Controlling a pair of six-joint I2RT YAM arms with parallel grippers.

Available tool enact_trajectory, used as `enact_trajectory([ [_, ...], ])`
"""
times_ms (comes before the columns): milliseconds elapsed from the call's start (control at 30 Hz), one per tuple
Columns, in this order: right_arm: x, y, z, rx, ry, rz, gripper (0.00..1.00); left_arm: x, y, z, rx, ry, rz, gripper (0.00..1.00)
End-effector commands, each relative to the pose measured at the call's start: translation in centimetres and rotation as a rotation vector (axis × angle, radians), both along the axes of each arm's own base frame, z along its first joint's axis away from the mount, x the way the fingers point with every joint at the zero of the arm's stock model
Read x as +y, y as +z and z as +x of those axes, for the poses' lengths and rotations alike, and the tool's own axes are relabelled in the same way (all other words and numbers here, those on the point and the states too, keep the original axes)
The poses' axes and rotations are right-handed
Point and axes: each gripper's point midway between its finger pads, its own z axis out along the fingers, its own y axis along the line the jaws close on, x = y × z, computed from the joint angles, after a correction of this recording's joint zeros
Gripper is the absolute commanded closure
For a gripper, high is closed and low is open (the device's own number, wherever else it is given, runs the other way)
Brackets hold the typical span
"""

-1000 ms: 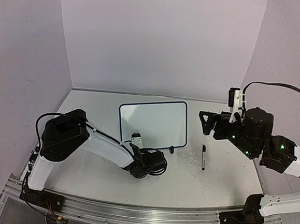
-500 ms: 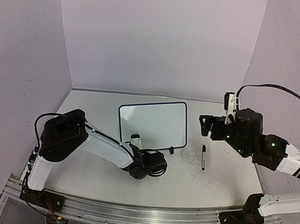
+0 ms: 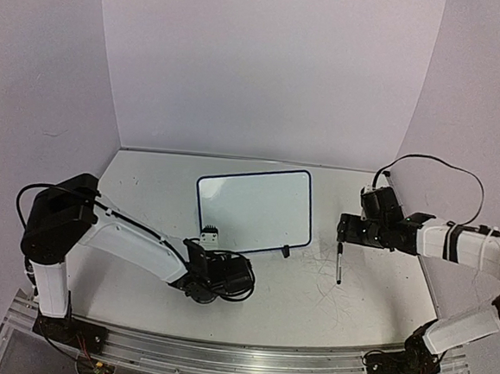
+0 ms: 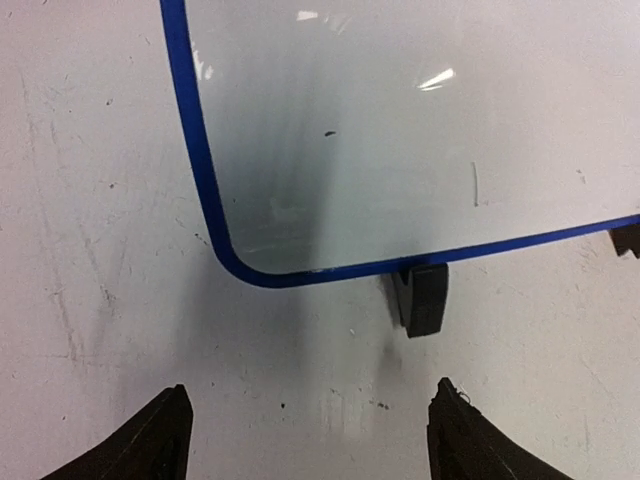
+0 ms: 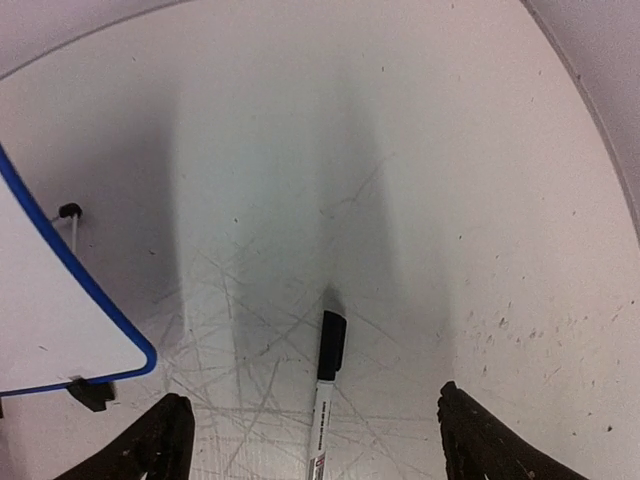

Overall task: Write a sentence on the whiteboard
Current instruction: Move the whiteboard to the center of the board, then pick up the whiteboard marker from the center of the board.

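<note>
One whiteboard [image 4: 400, 130], just beyond left end effector [image 4: 310, 392]

Finding: no legible text, label, brand, number or sign in any view.

Item 1: the marker [image 5: 323, 398] carries a small reddish print on its white barrel, at the 6 o'clock end in the right wrist view. It is too small to read.

Item 2: the whiteboard [image 4: 400, 130] shows a dark speck and a short faint stroke in the left wrist view. Neither forms a character.
</note>
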Motion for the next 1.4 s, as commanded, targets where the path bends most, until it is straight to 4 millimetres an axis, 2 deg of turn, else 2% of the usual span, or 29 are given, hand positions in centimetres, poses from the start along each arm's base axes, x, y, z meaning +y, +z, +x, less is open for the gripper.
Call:
enact_trajectory([
  [0, 1.2, -3.6, 0.9, 0.112, 0.033, 0.042, 0.19, -2.3, 5.1, -1.3, -0.082, -0.177, -0.098, 0.13],
  [133, 1.8, -6.2, 1.2, 0.185, 0.029, 0.052, 0.27, -4.3, 8.1, -2.5, -0.115, -0.387, -0.187, 0.05],
  [267, 1.6, -7.4, 0.8, 0.215, -0.007, 0.068, 0.4, -5.5, 13.3, -3.6, -0.219, -0.566, -0.297, 0.03],
  [433, 0.7, -8.6, 0.0, 0.23, -0.05, 0.057, 0.51, -6.3, 19.1, -4.2, -0.351, -0.728, -0.291, 0.03],
  [533, 0.1, -9.5, -0.5, 0.239, -0.078, 0.052, 0.55, -5.8, 21.2, -3.2, -0.393, -0.736, -0.294, 0.02],
  [733, -0.2, -10.2, -0.8, 0.249, -0.101, 0.046, 0.61, -3.9, 24.0, -0.6, -0.426, -0.718, -0.356, 0.02],
  [867, -0.1, -10.6, -0.5, 0.255, -0.1, 0.042, 0.69, -3.5, 26.7, 0.1, -0.471, -0.72, -0.387, 0.02],
  [967, 0.0, -10.6, -0.4, 0.254, -0.097, 0.04, 0.81, -3.6, 28.2, 0.2, -0.496, -0.722, -0.399, 0.02],
  [1067, 0.0, -10.3, -0.4, 0.239, -0.098, 0.041, 0.9, -3.7, 28.8, 0.4, -0.499, -0.719, -0.401, 0.02],
  [1167, -0.2, -9.0, -0.3, 0.195, -0.099, 0.041, 0.98, -4.0, 29.3, 0.5, -0.498, -0.723, -0.416, 0.02],
  [1267, 0.0, -5.8, 0.0, 0.104, -0.059, 0.051, 1.0, -4.4, 29.9, 0.7, -0.483, -0.736, -0.446, 0.01],
  [1367, 0.8, -1.0, 0.0, -0.018, 0.048, 0.063, 1.0, -5.0, 30.7, 1.3, -0.449, -0.76, -0.523, 0.01],
])
